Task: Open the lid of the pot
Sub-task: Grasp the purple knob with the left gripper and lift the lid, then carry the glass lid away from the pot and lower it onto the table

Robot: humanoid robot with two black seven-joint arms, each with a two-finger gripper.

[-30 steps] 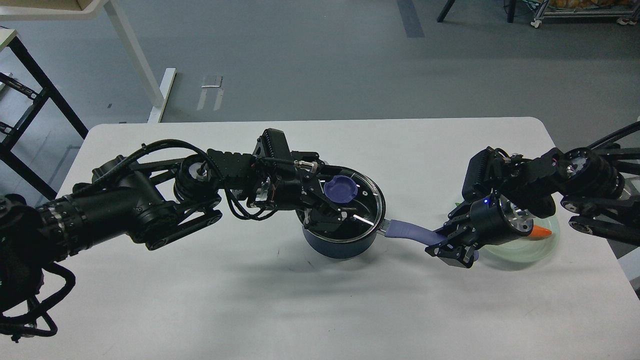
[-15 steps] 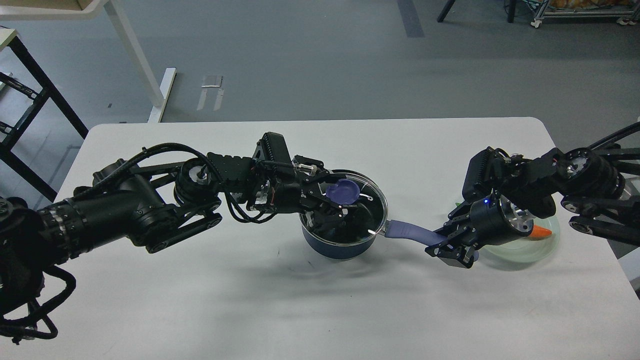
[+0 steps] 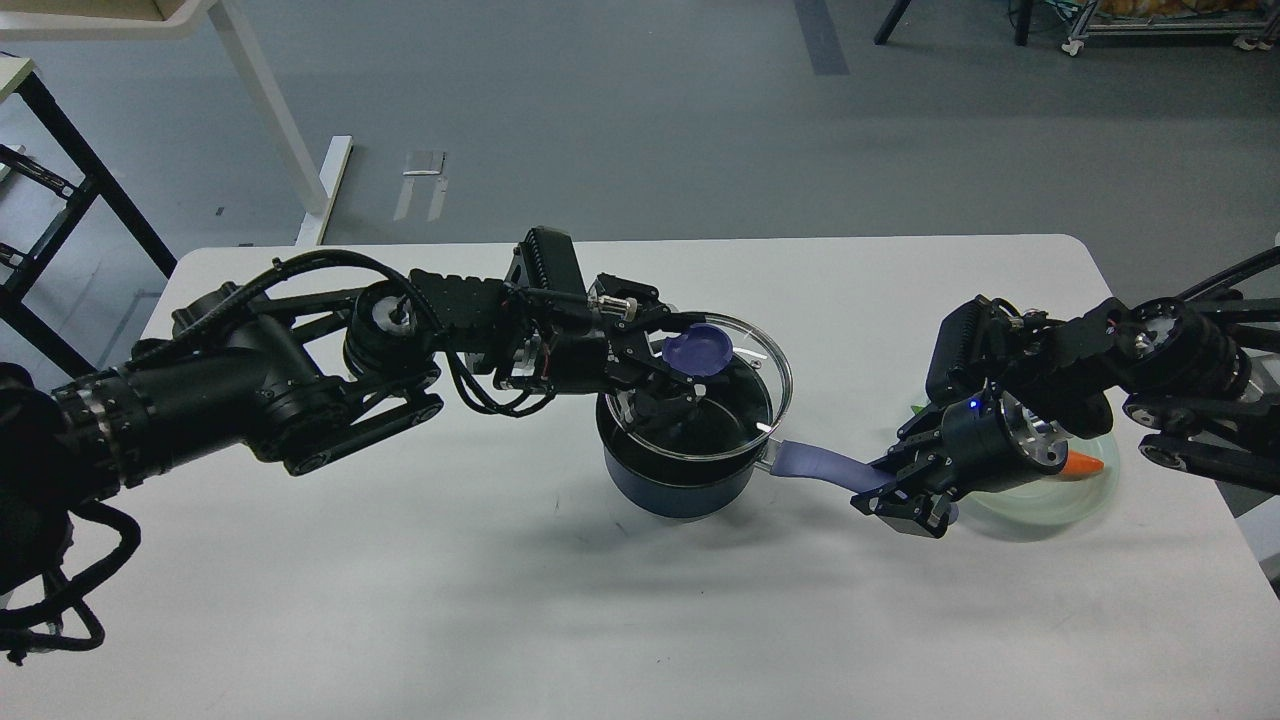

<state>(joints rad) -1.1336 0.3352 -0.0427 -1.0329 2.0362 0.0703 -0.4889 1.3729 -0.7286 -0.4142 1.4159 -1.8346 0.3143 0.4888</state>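
Note:
A dark blue pot (image 3: 680, 485) stands in the middle of the white table (image 3: 400, 600). Its purple handle (image 3: 815, 465) points right. My right gripper (image 3: 885, 490) is shut on the handle's end. My left gripper (image 3: 690, 365) is shut on the purple knob (image 3: 697, 350) of the glass lid (image 3: 765, 375). The lid is lifted clear of the pot rim and tilted, hanging above the pot's far side.
A pale green plate (image 3: 1060, 495) lies at the right, partly hidden by my right arm, with an orange carrot (image 3: 1085, 464) on it. A white table leg (image 3: 270, 110) and a black frame (image 3: 70, 190) stand on the floor beyond the table.
My left gripper has raised the lid off the pot and moved it up and slightly right, tilting it. The right gripper and the pot have stayed still.

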